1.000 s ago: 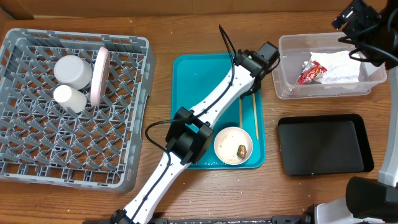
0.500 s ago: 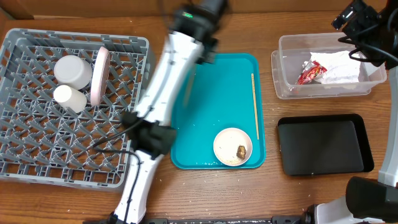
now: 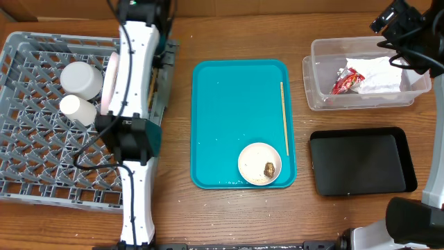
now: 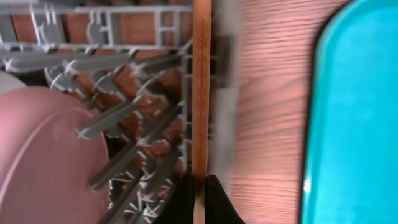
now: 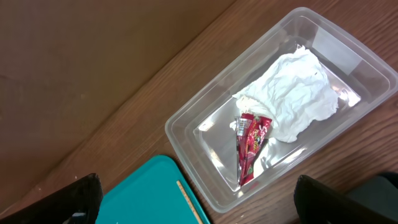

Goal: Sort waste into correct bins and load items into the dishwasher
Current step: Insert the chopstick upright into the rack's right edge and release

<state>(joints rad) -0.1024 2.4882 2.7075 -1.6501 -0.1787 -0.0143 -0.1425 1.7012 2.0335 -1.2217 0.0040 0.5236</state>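
Now my left end effector pinches one chopstick by its end, above the right wall of the dish rack. I'd carry it inward and lay it flat across the lattice before releasing, so it can't drop through. A second ago this arm reached over the teal tray, where both sticks lay; the other chopstick remains there. My right end effector hangs spread above the clear tub.

Dish rack lies left of flat tray; bowl on it; tub right.
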